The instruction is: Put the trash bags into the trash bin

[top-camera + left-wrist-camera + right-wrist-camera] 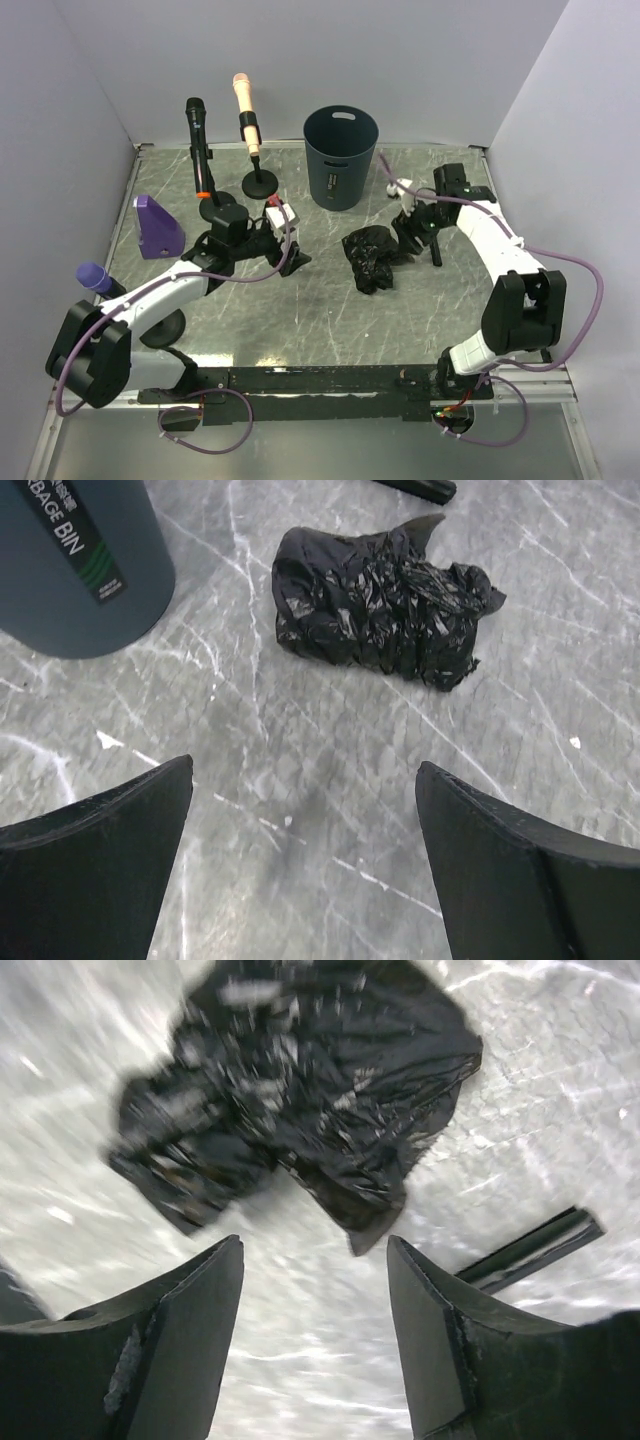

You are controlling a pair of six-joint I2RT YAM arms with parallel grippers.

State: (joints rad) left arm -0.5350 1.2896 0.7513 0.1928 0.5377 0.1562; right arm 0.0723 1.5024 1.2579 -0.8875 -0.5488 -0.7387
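bags (370, 258) loose on the surface (300, 320), outside the bin (340, 160)
top: bags lie near the bin, apart. left wrist: left claw (305, 780) wide open, empty. right wrist: right claw (315, 1245) parted, empty, bags just ahead.

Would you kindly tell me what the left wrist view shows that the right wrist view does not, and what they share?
Only the left wrist view shows the trash bin, its labelled side at upper left, and the left gripper, open and empty. Only the right wrist view shows the right gripper, also open and empty, and a thin dark bar in full, lying on the table. Both show the crumpled black trash bag lying on the grey marbled table, outside the bin.
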